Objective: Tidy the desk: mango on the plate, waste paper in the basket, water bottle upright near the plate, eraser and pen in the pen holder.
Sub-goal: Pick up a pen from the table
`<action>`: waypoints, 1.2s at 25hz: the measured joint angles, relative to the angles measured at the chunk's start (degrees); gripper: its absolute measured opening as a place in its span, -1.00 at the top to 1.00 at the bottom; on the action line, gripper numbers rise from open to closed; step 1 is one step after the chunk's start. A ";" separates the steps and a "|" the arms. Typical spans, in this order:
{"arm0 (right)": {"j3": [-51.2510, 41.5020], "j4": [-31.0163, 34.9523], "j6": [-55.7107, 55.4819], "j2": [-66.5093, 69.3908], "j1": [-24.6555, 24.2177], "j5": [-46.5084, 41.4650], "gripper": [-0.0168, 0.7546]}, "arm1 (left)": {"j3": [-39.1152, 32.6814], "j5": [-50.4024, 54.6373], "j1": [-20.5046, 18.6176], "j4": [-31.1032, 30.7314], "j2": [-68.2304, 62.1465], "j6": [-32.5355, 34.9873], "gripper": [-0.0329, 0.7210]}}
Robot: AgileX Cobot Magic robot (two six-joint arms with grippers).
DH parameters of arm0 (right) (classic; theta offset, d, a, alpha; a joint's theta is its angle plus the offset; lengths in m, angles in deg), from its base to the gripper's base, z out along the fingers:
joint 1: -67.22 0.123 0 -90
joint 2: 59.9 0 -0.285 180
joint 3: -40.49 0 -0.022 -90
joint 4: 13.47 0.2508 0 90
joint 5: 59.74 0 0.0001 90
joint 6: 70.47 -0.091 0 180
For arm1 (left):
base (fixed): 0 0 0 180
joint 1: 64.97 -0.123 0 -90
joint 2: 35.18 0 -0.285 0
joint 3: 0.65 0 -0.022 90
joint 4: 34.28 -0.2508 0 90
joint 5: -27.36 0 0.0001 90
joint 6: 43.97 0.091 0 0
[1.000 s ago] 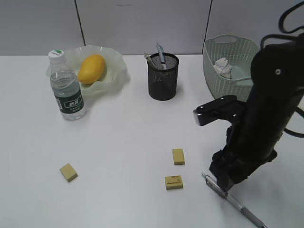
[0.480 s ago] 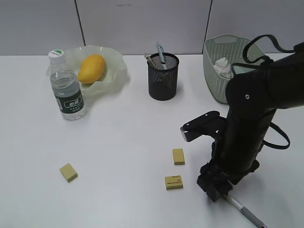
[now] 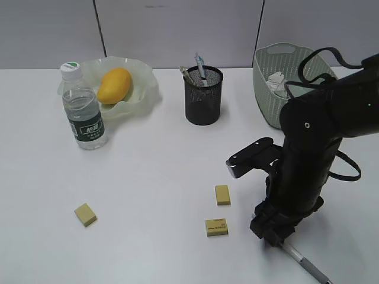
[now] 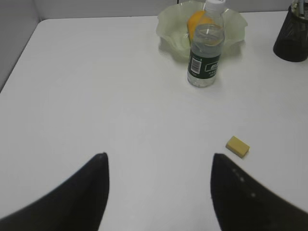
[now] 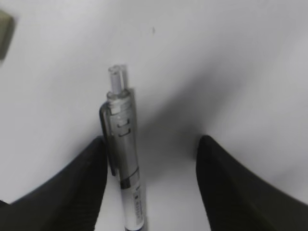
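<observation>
Right gripper (image 3: pixel 271 235) is lowered to the desk (image 3: pixel 154 177) at the front right, jaws apart, straddling the clicker end of the pen (image 5: pixel 123 159). In the right wrist view the pen lies flat on the white surface, just beside the left finger (image 5: pixel 72 187); the other finger stands clear of it, with bare desk between. Whether the near finger touches the barrel cannot be told. The pen is not clamped.

Left gripper (image 4: pixel 159 192) is spread wide over bare desk at the left, holding nothing. It is not seen in the exterior view.

Mango (image 3: pixel 114 84) lies in the plate (image 3: pixel 145 89) at the back left. Water bottle (image 3: pixel 83 109) stands upright, just in front of the plate's rim. Waste paper (image 3: pixel 277 83) sits inside the basket (image 3: pixel 269 62) at the back right. Pen holder (image 3: pixel 203 96) stands mid-back, with a few items sticking out of its top.

Three yellow erasers lie on the desk: one front left (image 3: pixel 85 214), two (image 3: pixel 222 194) (image 3: pixel 217 226) close together just left of the right gripper.
</observation>
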 joint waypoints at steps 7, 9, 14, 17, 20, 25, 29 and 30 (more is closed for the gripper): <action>0.00 2.39 -0.17 0.00 0.08 0.18 -0.19 | 0.00 0.00 0.00 0.00 0.00 0.00 -0.42; 0.00 2.53 -0.17 0.00 0.50 0.25 -0.19 | 0.00 0.00 0.00 0.00 0.00 0.00 -0.42; 0.00 2.65 -0.17 0.07 0.68 0.63 -0.17 | 0.00 0.00 0.00 0.00 0.00 0.00 -0.42; 0.24 2.55 -0.37 1.03 0.68 0.71 -0.12 | 0.00 0.00 0.00 0.00 0.00 0.00 -0.42; 0.74 2.24 -1.22 1.72 0.68 0.55 -0.05 | 0.00 0.00 0.00 0.00 0.00 0.00 -0.42; 0.85 1.63 -2.33 1.84 0.68 -0.08 0.39 | 0.00 0.00 0.00 0.00 0.00 0.06 -0.42; 0.85 1.93 -2.68 1.84 0.68 -1.34 0.56 | 0.00 0.00 0.00 0.00 0.00 0.10 -0.42; 0.85 2.06 -2.82 1.84 0.68 -1.61 0.56 | 0.00 0.00 0.00 0.00 0.00 0.10 -0.42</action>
